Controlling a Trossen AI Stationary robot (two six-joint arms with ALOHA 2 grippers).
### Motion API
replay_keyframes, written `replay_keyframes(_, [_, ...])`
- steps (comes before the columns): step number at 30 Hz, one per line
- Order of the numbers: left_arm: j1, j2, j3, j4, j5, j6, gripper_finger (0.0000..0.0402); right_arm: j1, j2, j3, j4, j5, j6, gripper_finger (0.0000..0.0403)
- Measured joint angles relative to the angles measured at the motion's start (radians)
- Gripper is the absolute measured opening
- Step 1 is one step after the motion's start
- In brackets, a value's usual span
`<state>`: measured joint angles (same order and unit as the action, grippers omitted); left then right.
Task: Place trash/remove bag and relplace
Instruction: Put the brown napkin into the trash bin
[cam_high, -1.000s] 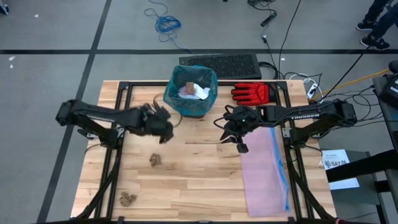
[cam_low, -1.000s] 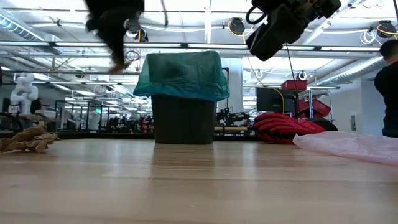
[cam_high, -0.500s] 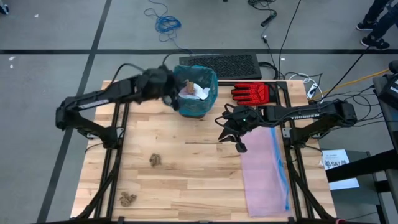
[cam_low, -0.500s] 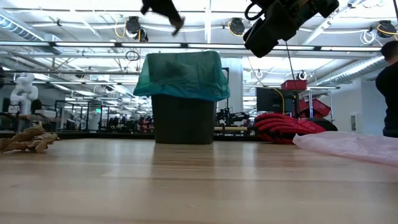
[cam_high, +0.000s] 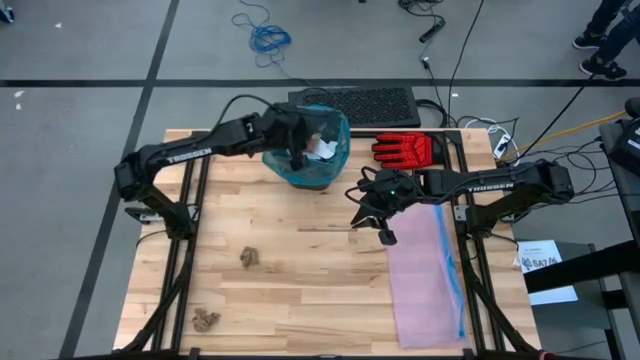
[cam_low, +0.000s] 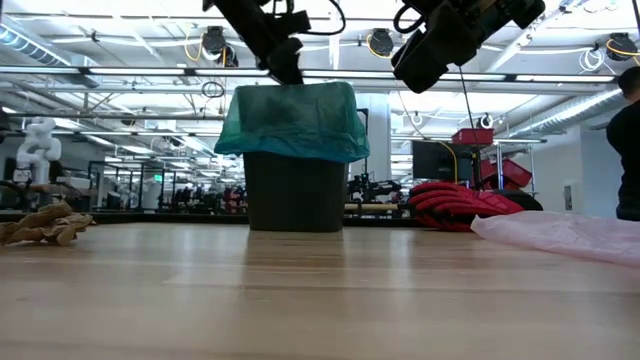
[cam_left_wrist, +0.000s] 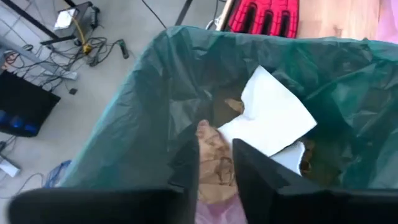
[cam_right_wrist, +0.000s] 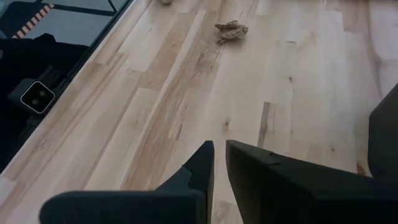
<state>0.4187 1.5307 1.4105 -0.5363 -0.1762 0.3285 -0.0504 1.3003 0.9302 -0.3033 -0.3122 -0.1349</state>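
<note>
Left arm stretched out over the bin (cam_high: 312, 178), left gripper (cam_left_wrist: 214, 163) pointing down into the teal bag (cam_left_wrist: 143, 118) — fingers (cam_left_wrist: 186, 163) parted, a brown wad (cam_left_wrist: 213, 160) between them, whether gripped or just let go, hard to tell. White paper (cam_left_wrist: 273, 115) lies in the bag below. Right arm reaches in over mid-worktop (cam_high: 300, 290), right gripper (cam_right_wrist: 219, 163) hovering, fingers nearly together, empty. Two more wads (cam_high: 249, 257) sit on the worktop near the left side.

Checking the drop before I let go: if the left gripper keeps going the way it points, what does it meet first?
Probably the trash in the bag: the left gripper aims into the bin at a brown paper wad between its fingers, white paper beyond. Depth is unclear.
</note>
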Motion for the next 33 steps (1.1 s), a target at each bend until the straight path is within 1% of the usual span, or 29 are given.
replay_keyframes(2, [0.000, 0.001, 0.001, -0.001, 0.001, 0.007, 0.0128, -0.001, 0.000, 0.000, 0.001, 0.000, -0.005, 0.0034])
replay_keyframes(4, [0.000, -0.002, 0.025, -0.041, 0.001, 0.019, 0.0151, -0.001, 0.000, 0.000, 0.000, 0.000, -0.005, 0.0034])
replay_keyframes(6, [-0.009, -0.011, 0.073, -0.136, 0.010, 0.019, 0.0165, -0.002, 0.000, 0.000, -0.002, 0.000, -0.005, 0.0034])
replay_keyframes(8, [-0.033, -0.029, 0.140, -0.268, 0.036, 0.018, 0.0168, -0.002, 0.000, 0.000, -0.012, 0.000, -0.006, 0.0034])
replay_keyframes(10, [-0.088, -0.046, 0.222, -0.462, 0.061, -0.003, 0.0164, -0.002, 0.000, 0.000, -0.015, 0.000, -0.013, 0.0034])
replay_keyframes(12, [-0.160, -0.051, 0.303, -0.676, 0.067, -0.083, 0.0149, -0.002, 0.000, 0.000, -0.017, 0.000, -0.033, 0.0034])
replay_keyframes(14, [-0.237, -0.051, 0.348, -0.834, 0.066, -0.230, 0.0127, -0.002, 0.000, 0.000, -0.019, 0.000, -0.067, 0.0034])
replay_keyframes(16, [-0.308, -0.051, 0.347, -0.930, 0.062, -0.418, 0.0098, -0.003, 0.000, 0.000, -0.019, -0.001, -0.106, 0.0034])
replay_keyframes(18, [-0.379, -0.050, 0.310, -0.962, 0.055, -0.593, 0.0064, -0.007, 0.000, 0.000, -0.020, -0.004, -0.138, 0.0034])
replay_keyframes(20, [-0.449, -0.050, 0.240, -0.961, 0.055, -0.706, 0.0025, -0.015, 0.000, 0.000, -0.019, -0.005, -0.155, 0.0034])
replay_keyframes(21, [-0.482, -0.049, 0.198, -0.957, 0.054, -0.749, 0.0013, -0.019, 0.000, 0.000, -0.019, -0.005, -0.161, 0.0034])
replay_keyframes(25, [-0.587, -0.048, -0.004, -0.950, 0.059, -0.923, 0.0003, -0.029, 0.000, 0.000, -0.023, -0.008, -0.164, 0.0033])
replay_keyframes(27, [-0.629, -0.048, -0.092, -0.926, 0.099, -1.028, 0.0002, -0.029, 0.000, 0.000, -0.024, -0.008, -0.164, 0.0033])
replay_keyframes(29, [-0.678, -0.047, -0.163, -0.864, 0.141, -1.112, 0.0002, -0.027, 0.000, 0.000, -0.025, -0.008, -0.164, 0.0033])
replay_keyframes(33, [-0.762, -0.047, -0.255, -0.658, 0.171, -1.222, 0.0001, -0.019, 0.000, 0.000, -0.027, -0.009, -0.163, 0.0033])
